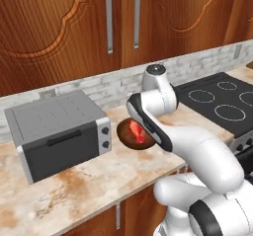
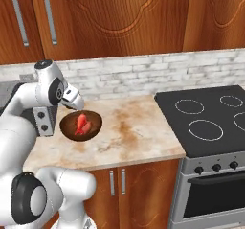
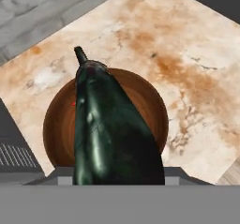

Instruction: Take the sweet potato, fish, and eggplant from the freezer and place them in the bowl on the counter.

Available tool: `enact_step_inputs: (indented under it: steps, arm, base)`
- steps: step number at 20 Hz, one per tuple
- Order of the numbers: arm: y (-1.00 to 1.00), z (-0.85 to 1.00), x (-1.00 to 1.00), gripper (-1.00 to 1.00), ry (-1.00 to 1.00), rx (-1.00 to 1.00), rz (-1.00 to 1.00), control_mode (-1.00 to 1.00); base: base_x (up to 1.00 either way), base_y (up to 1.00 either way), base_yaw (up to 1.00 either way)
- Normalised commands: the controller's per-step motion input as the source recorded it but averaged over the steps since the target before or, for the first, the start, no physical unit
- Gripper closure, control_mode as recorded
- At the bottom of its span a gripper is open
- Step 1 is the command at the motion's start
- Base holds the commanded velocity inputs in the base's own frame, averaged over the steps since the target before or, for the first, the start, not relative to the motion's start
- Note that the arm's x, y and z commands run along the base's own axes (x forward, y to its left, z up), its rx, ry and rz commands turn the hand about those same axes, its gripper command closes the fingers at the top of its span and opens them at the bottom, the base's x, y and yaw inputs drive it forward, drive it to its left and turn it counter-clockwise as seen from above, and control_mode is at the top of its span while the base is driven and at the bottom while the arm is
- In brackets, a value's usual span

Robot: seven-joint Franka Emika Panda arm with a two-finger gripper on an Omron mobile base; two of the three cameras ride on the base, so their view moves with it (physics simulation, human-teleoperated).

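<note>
From the left, the bowl (image 1: 134,134) sits on the worktop (image 1: 74,180) mid-frame, beside the toaster oven (image 1: 59,131), with something red (image 1: 140,133) inside. From the right, the bowl (image 2: 80,126) is at middle left, under the arm's end. In the hand view, the eggplant (image 3: 112,134) sticks out from the claw at the bottom edge. The claw seems to hold it, though its fingers are hidden. Its long body points up-frame, right over the bowl (image 3: 150,101), so it should only need to drop.

The bowl (image 2: 81,126) is flanked closely by the toaster oven (image 1: 59,133); open counter (image 2: 139,132) is left toward the stovetop (image 2: 210,118), and the bowl's mouth is overhung by the eggplant (image 3: 110,134).
</note>
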Motion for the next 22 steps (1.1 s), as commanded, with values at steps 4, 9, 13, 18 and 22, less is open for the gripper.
enact_step_inputs:
  steps: [4,9,13,18,22]
  arm:
    - [-0.33,-0.65,0.69,1.0,0.12,0.03,-0.01,-1.0]
    - [0.0,-0.43,0.52,1.0,0.06,0.0,0.0,-1.0]
    - [0.0,-0.7,0.26,1.0,0.05,0.0,0.0,-1.0]
    - [0.0,-0.64,0.31,1.0,0.03,0.0,0.0,-1.0]
    - [0.0,-0.35,0.52,1.0,0.0,0.0,0.0,-1.0]
  base:
    - [0.0,0.0,0.0]
    - [0.0,0.0,0.0]
    - [0.0,0.0,0.0]
    - [0.0,0.0,0.0]
    - [0.0,0.0,0.0]
